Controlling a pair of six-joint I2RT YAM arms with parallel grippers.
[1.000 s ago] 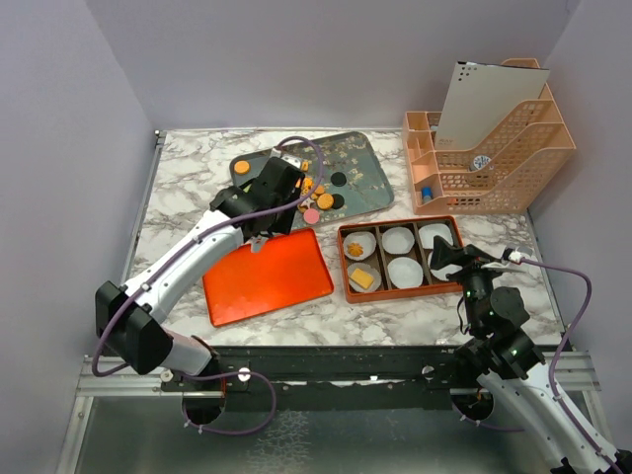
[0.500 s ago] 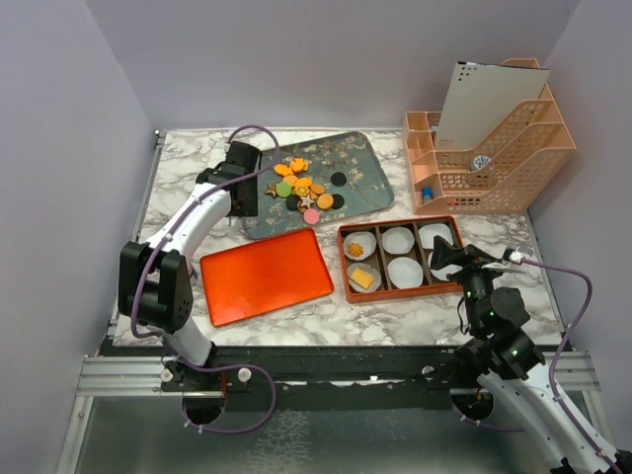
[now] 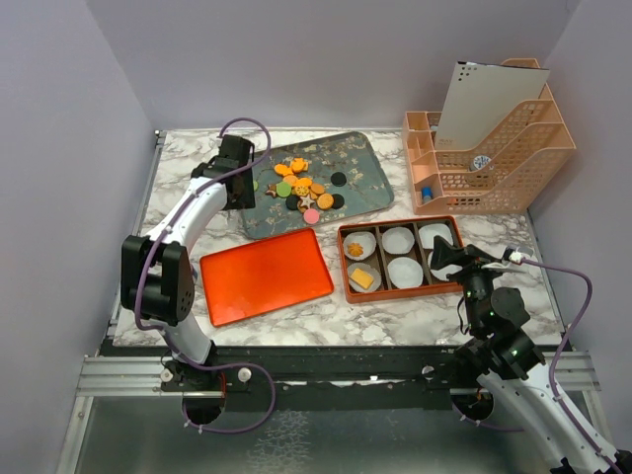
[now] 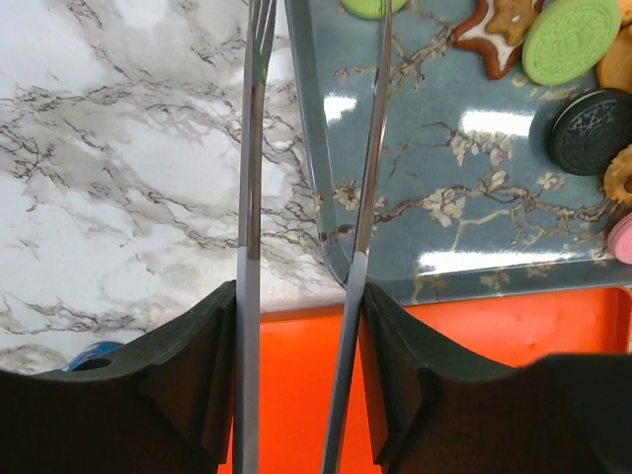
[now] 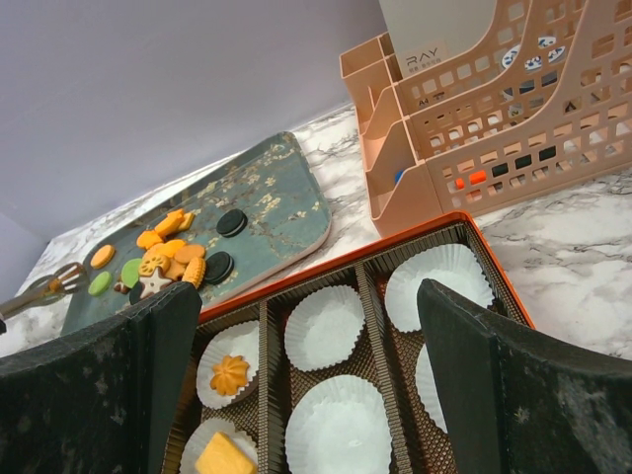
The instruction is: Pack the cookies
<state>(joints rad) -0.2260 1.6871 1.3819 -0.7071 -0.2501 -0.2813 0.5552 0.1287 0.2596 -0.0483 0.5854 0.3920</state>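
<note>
The cookies (image 3: 301, 188) lie piled on a blue-grey flowered tray (image 3: 360, 158); a green one (image 4: 571, 39), a black one (image 4: 591, 130) and a star (image 4: 504, 25) show in the left wrist view. My left gripper (image 3: 237, 183) (image 4: 301, 296) is shut on metal tongs (image 4: 249, 197), whose arms stand apart over the tray's left rim (image 4: 306, 148); their tips are out of frame. The orange box (image 3: 400, 259) holds white paper cups, an orange cookie (image 5: 230, 373) and a yellow square one (image 5: 225, 456). My right gripper (image 3: 449, 259) (image 5: 301, 296) hangs open over the box (image 5: 494, 267), holding nothing.
The flat orange lid (image 3: 265, 276) lies left of the box, just in front of the tray. A peach file organiser (image 3: 489, 143) with a white sheet stands at the back right. Purple walls close in the table on three sides.
My left arm has swung left and back from above the tray's cookies to its left rim, uncovering the pile. The right arm has not moved.
</note>
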